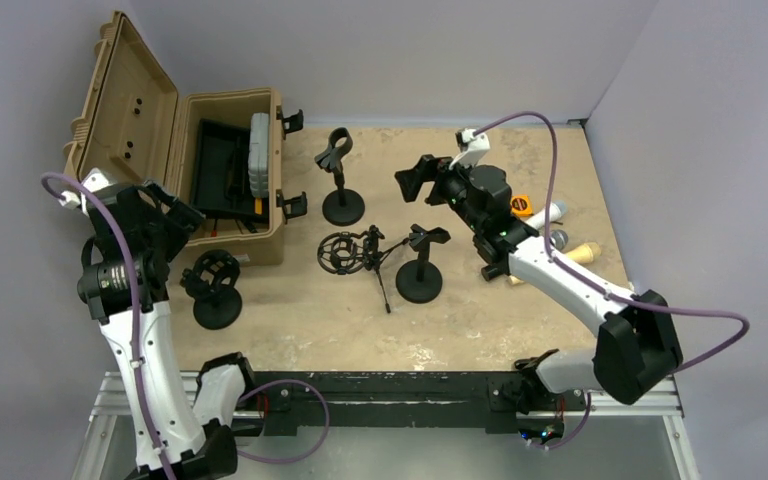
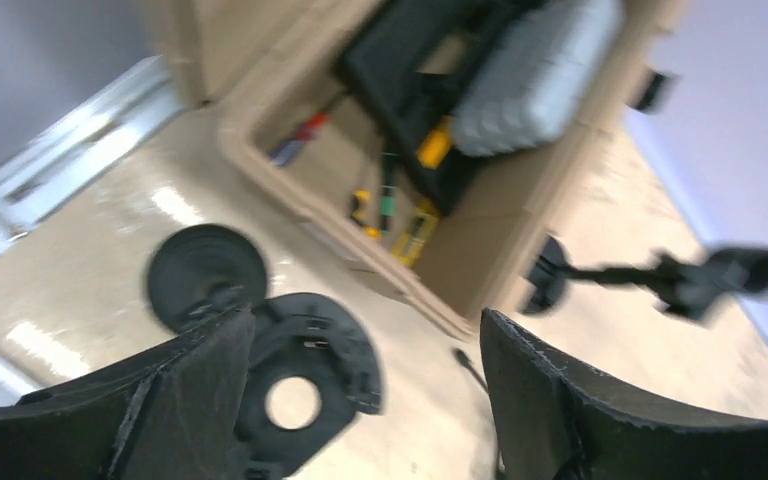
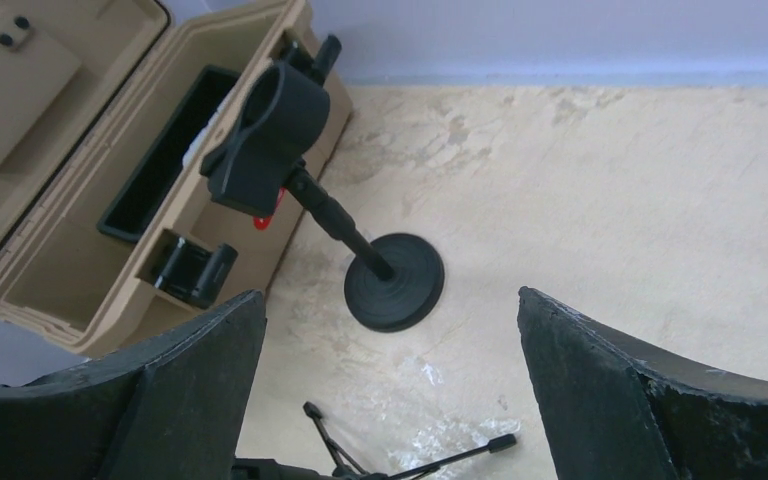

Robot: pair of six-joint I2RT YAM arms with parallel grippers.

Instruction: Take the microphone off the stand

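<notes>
Left pincer (image 2: pixel 365 330) spread over stand (image 2: pixel 340 360); right pincer (image 3: pixel 390 298) spread aloft.

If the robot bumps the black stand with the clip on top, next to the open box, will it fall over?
Probably not from a gentle bump: the stand sits on a wide round base that looks weighty. A hard push at its clip, high above that base, might tip it.

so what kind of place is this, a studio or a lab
Most likely a robot lab test cell, not a studio: a left arm and right arm bolted to a metal rail, a table boxed in by plain walls, and staged mic stands beside an open tan case.
</notes>
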